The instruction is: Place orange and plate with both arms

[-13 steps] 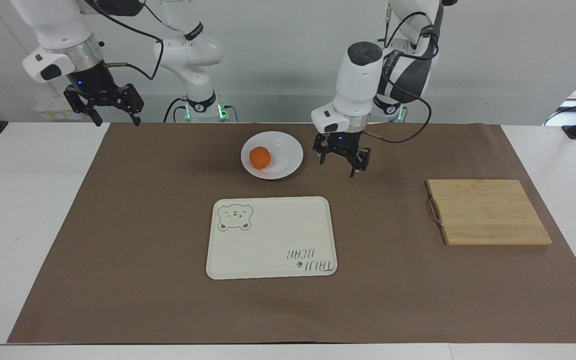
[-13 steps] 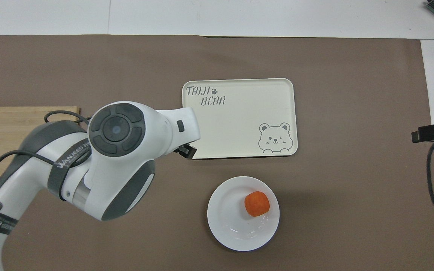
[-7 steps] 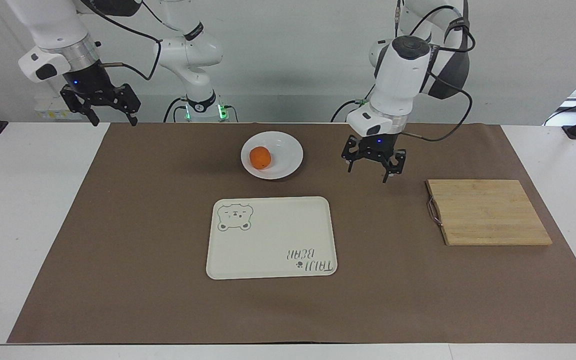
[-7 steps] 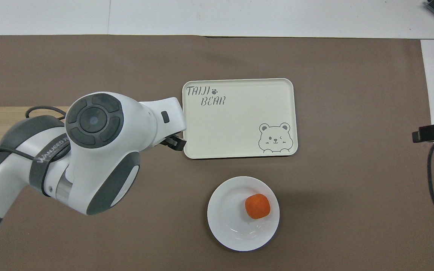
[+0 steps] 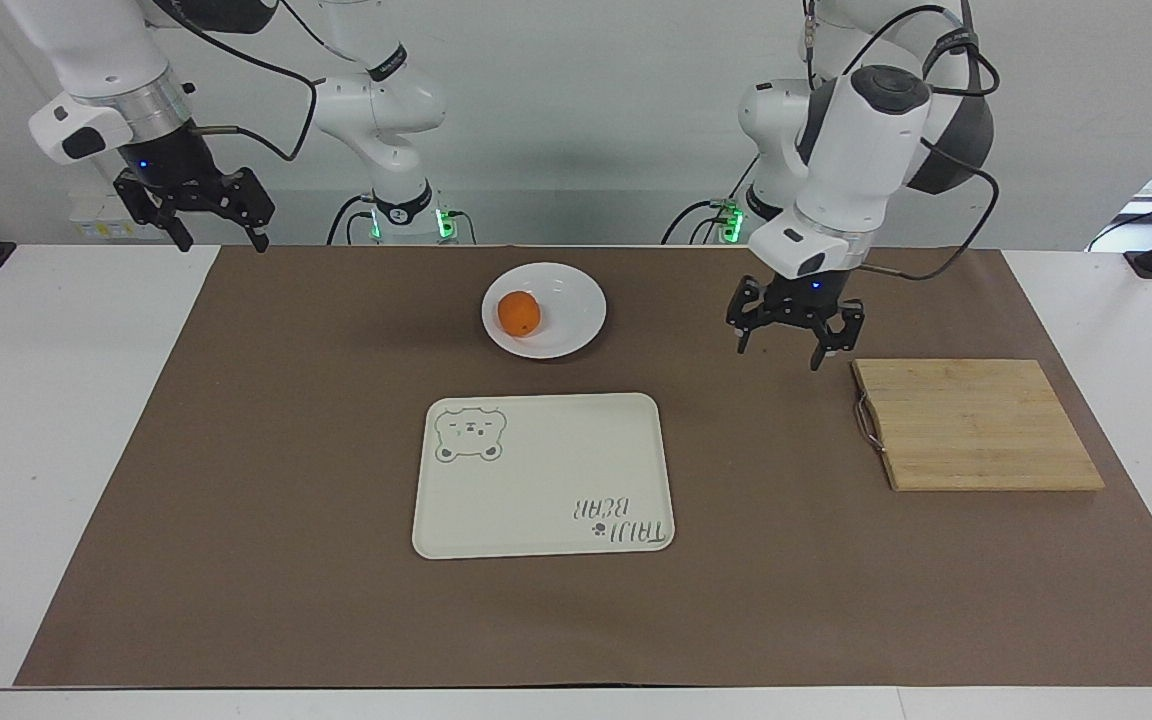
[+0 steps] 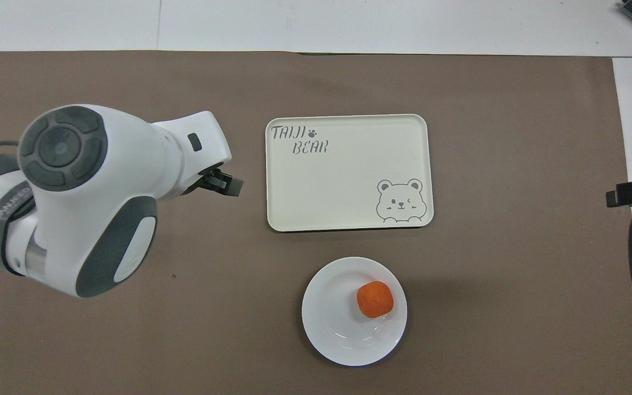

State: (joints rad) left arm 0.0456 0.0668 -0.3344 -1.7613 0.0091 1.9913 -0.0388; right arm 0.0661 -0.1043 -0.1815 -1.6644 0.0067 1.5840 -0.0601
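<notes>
The orange lies in the white plate, off centre toward the right arm's end. The plate rests on the brown mat, nearer to the robots than the tray. My left gripper hangs open and empty over the mat between the plate and the wooden board, close to the board's corner. In the overhead view the left arm's body covers most of that gripper. My right gripper is open and empty, raised over the mat's side at the right arm's end, well away from the plate.
A cream tray with a bear drawing and lettering lies mid-table, farther from the robots than the plate. A wooden cutting board sits toward the left arm's end. The brown mat covers most of the white table.
My left gripper has swung away from the plate toward the wooden board, staying open. The right gripper has drifted slightly toward its own end of the table. Orange and plate have not moved.
</notes>
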